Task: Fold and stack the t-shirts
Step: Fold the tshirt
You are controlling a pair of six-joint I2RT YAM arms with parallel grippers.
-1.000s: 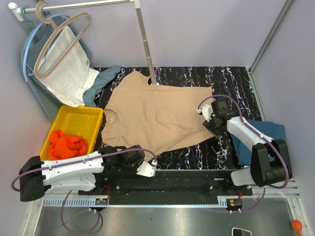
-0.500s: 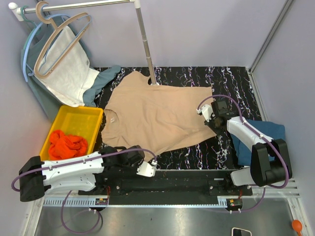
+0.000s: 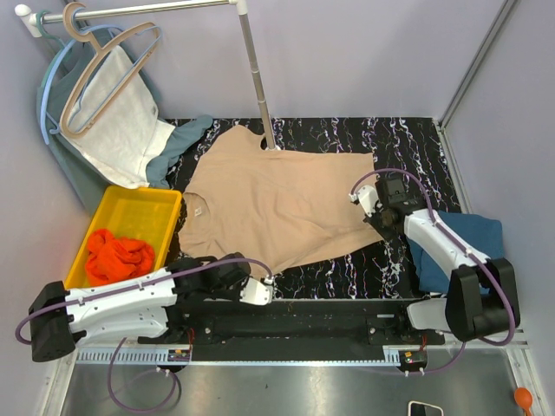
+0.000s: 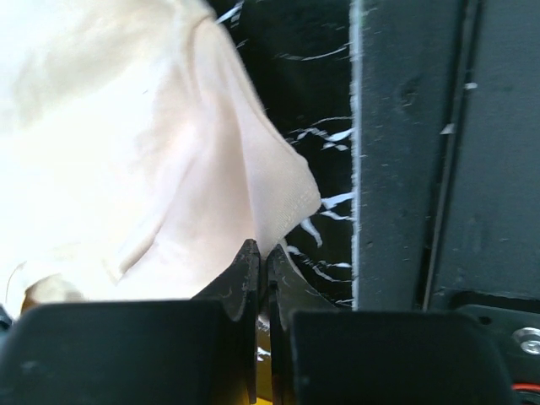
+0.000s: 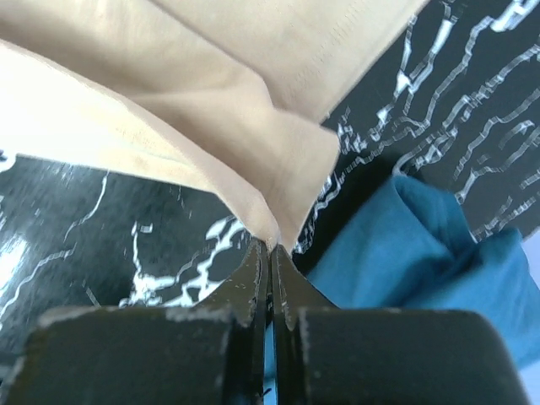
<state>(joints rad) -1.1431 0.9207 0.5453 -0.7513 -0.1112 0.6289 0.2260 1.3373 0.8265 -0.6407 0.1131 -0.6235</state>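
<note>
A beige t-shirt (image 3: 277, 195) lies spread flat on the black marbled mat (image 3: 408, 139). My left gripper (image 3: 232, 263) is at the shirt's near-left edge, its jaws shut on a fold of beige cloth (image 4: 261, 202) just past the fingertips (image 4: 247, 257). Over at the near-right hem corner, my right gripper (image 3: 379, 218) is shut on the beige corner (image 5: 287, 186), which is pinched between the tips. A teal-blue t-shirt (image 3: 464, 238) lies folded beneath the right arm and shows in the right wrist view (image 5: 413, 253). An orange-red t-shirt (image 3: 119, 256) is crumpled in the yellow bin (image 3: 130, 208).
A metal rack pole (image 3: 258, 78) stands at the shirt's far edge. Hangers with a white cloth (image 3: 121, 113) hang at the back left, with a grey-green garment (image 3: 186, 139) below them. A black rail (image 3: 329, 325) runs along the near table edge.
My right gripper's jaws closed onto the beige shirt's hem corner. The left arm shifted slightly, its gripper staying shut on the shirt.
</note>
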